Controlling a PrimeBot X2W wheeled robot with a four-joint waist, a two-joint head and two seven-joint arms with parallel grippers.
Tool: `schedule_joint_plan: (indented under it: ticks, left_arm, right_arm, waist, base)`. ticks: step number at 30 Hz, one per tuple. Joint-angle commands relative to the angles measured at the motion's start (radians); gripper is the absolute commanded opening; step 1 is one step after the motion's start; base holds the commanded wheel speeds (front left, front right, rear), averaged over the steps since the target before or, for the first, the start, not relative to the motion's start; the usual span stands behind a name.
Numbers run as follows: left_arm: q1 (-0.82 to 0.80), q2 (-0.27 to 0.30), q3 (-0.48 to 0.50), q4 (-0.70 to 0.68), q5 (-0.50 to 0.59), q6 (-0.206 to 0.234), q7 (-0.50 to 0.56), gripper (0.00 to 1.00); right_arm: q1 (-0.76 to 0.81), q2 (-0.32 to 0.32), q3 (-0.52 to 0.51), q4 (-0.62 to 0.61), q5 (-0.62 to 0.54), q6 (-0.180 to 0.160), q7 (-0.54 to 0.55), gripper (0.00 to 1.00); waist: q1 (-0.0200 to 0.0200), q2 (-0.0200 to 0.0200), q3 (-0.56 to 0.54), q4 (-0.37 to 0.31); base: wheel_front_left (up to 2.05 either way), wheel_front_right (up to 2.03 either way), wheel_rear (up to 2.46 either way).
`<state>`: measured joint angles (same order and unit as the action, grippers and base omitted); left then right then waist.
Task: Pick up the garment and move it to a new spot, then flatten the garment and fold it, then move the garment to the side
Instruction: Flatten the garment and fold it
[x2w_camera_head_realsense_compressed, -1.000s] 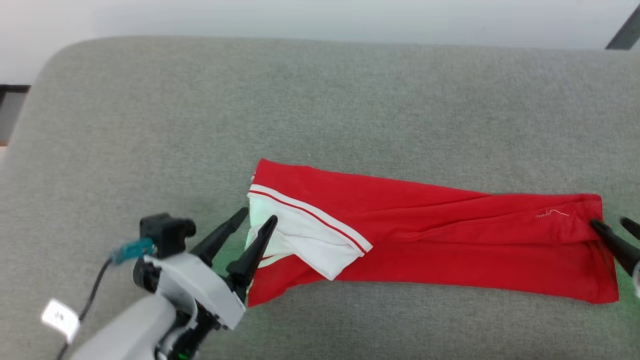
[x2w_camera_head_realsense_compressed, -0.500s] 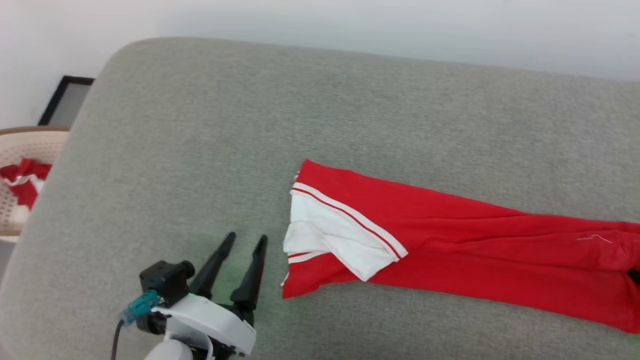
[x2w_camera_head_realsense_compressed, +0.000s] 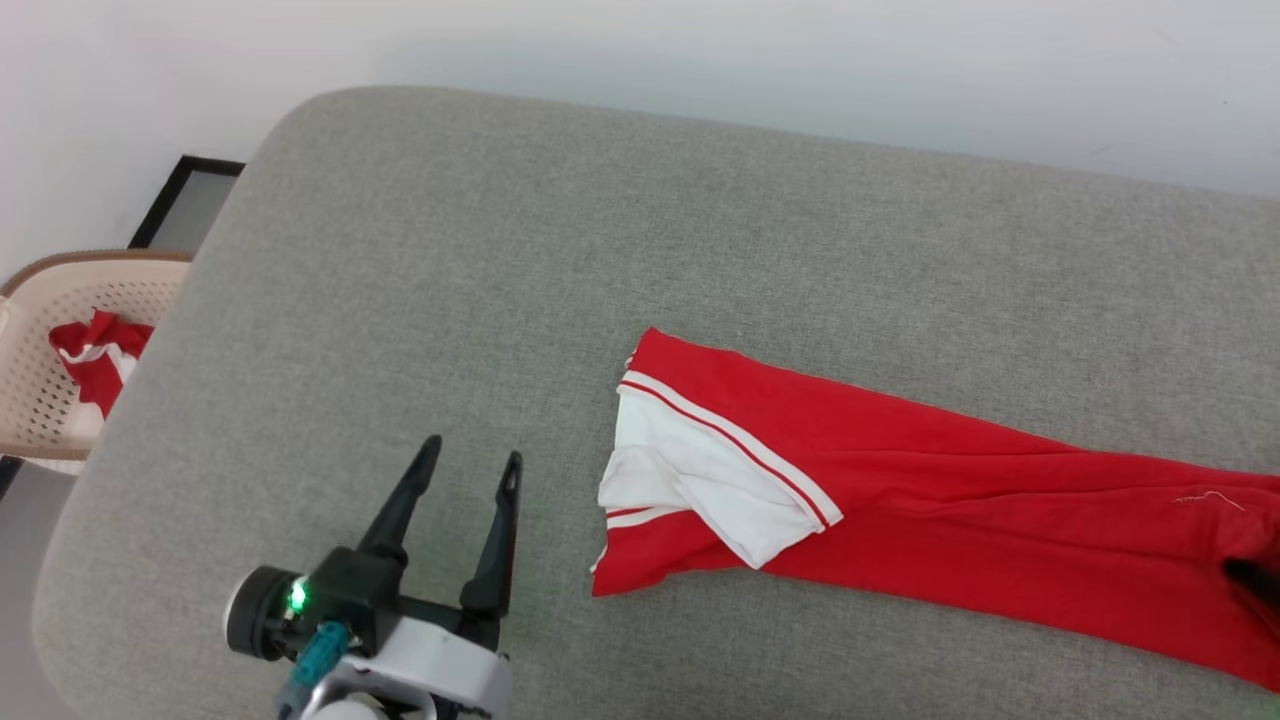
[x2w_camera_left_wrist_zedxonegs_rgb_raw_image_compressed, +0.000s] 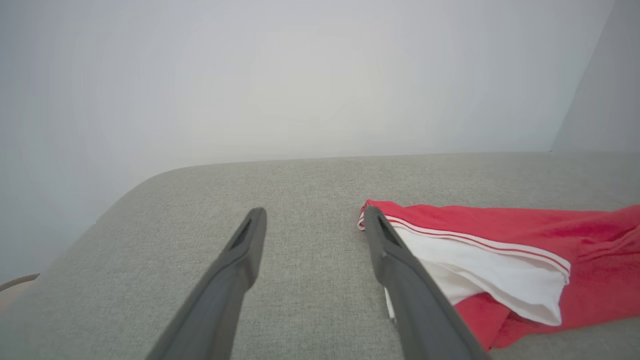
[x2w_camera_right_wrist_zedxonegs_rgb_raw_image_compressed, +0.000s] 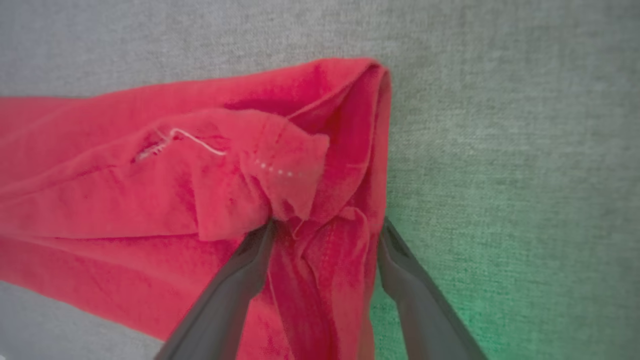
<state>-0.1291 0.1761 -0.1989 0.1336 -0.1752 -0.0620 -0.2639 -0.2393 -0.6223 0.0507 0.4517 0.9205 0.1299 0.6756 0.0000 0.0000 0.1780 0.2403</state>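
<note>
Folded red T-shirt (x2w_camera_head_realsense_compressed: 900, 490) is lying along a grey cushion (x2w_camera_head_realsense_compressed: 500, 250), both claws spread.
Head view: the red T-shirt is stretching from centre to lower right, with the left gripper (x2w_camera_head_realsense_compressed: 473, 450) hovering open at lower left, near its white sleeve (x2w_camera_head_realsense_compressed: 700, 480). Left wrist view: the sleeve is lying right of the parted fingers (x2w_camera_left_wrist_zedxonegs_rgb_raw_image_compressed: 240, 260). Right wrist view: the right gripper (x2w_camera_right_wrist_zedxonegs_rgb_raw_image_compressed: 327, 225) is straddling the crumpled red end, fingers wide apart.
</note>
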Motion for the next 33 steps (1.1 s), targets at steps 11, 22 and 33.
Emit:
schedule_joint_plan:
  ticks: [11,22,33]
  left_arm:
    - [0.052,-0.06,0.119,-0.025,0.049,-0.045,0.0,1.0]
    - [0.057,-0.09,0.174,-0.057,0.057,-0.065,0.0,1.0]
    - [0.062,-0.105,0.164,-0.045,0.04,-0.069,0.0,1.0]
  right_arm:
    - [0.01,0.014,-0.142,-0.027,-0.058,0.0,-0.045,0.0]
    - [0.067,-0.124,-0.362,0.0,-0.111,0.0,-0.13,0.0]
    - [0.136,-0.058,-0.16,-0.367,-0.019,0.0,-0.037,0.0]
  waist:
    - [0.0,0.0,0.016,-0.061]
    - [0.0,0.0,0.058,-0.126]
    - [0.0,0.0,0.039,-0.126]
  base:
    - [0.0,0.0,0.0]
    - [0.0,0.0,0.0]
    - [0.0,0.0,0.0]
